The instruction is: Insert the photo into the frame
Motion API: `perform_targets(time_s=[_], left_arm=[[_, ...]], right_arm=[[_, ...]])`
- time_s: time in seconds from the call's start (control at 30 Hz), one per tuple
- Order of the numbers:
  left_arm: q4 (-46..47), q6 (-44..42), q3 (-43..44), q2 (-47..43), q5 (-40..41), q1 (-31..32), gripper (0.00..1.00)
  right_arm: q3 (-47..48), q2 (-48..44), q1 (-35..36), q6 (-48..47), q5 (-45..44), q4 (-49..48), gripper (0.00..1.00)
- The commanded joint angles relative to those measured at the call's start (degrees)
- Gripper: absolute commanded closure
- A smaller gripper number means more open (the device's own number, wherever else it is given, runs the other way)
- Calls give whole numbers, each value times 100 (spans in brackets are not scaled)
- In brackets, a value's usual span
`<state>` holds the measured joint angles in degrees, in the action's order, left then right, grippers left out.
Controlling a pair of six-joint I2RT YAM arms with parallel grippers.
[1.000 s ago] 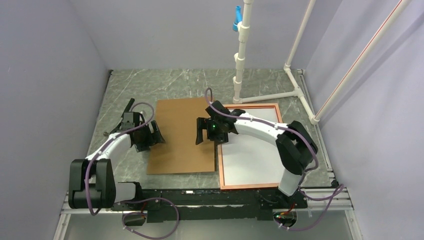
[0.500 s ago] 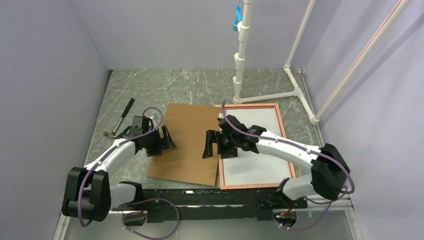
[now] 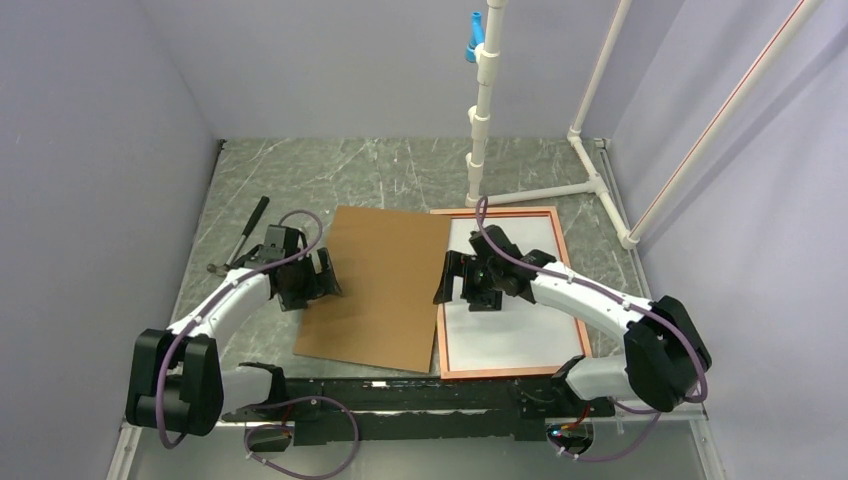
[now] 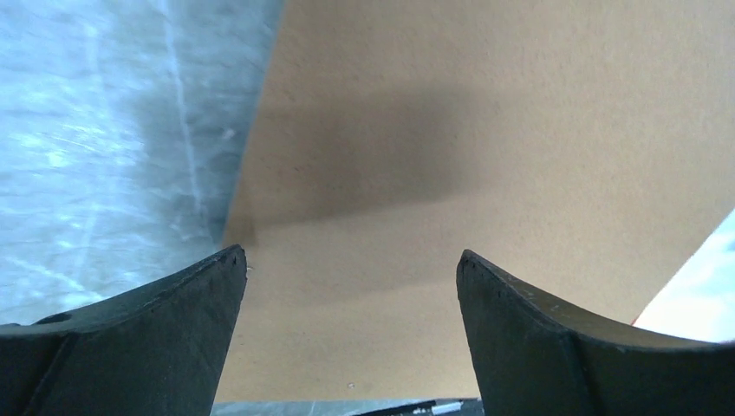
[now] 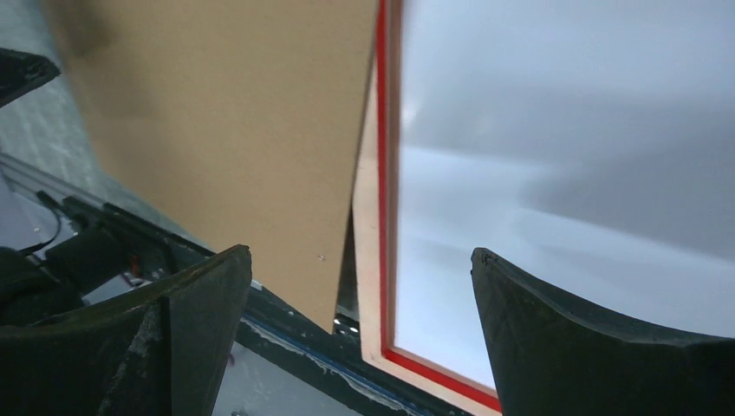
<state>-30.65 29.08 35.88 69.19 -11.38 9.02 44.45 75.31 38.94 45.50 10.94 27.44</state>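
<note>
The frame (image 3: 505,210) lies flat at the right of the table, its copper-orange back edge (image 5: 368,260) up and a thin red line inside it. The photo (image 3: 520,320) lies inside it with its plain white back (image 5: 563,173) up. My right gripper (image 3: 455,290) hovers open over the frame's left edge (image 5: 360,252), nothing between its fingers. My left gripper (image 3: 322,280) stands open over the left part of the brown backing board (image 3: 380,290), holding nothing (image 4: 351,254).
The brown board (image 4: 485,130) lies skewed left of the frame, its far right corner reaching the frame's far left corner. A hammer (image 3: 240,240) lies at the left. A white pipe stand (image 3: 480,120) rises behind the frame. A black rail (image 3: 420,390) runs along the near edge.
The board has turned clockwise and slid right against the frame. My right gripper moved from the board's right edge to the frame's left edge. My left gripper shifted a little, uncovering more of the hammer.
</note>
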Motion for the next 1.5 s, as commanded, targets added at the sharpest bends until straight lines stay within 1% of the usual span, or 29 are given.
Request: perform_targets(time_s=[0.0, 0.1, 0.23, 0.43, 0.57, 0.77, 0.9, 1.07, 1.17, 1.47], left_arm=[[-237, -176, 497, 84, 883, -90, 5], [-179, -245, 606, 281, 1005, -256, 5], [66, -309, 588, 714, 690, -555, 5], [640, -336, 345, 1162, -210, -603, 10], [1097, -161, -22, 1154, -957, -577, 13], [1668, 187, -631, 981, -1633, -418, 15], [1805, 278, -830, 947, -1710, -184, 15], [2012, 343, -981, 900, -1914, -112, 16], [1920, 300, -961, 829, -1863, -106, 16], [1784, 343, -996, 525, -1927, -84, 17]], right_arm=[[164, 165, -159, -172, 474, -682, 1], [253, 403, -255, -183, 627, -854, 1], [284, 679, -356, -149, 832, -1143, 1], [248, 950, -470, 24, 1132, -1616, 2], [277, 1064, -498, 69, 1239, -1769, 3], [190, 1185, -609, 112, 1309, -1939, 3], [58, 1164, -714, 94, 1344, -1991, 3], [-130, 1037, -903, 17, 1325, -1958, 3], [-241, 954, -1016, -29, 1312, -1930, 4], [-466, 1105, -1060, 88, 1660, -2461, 6]])
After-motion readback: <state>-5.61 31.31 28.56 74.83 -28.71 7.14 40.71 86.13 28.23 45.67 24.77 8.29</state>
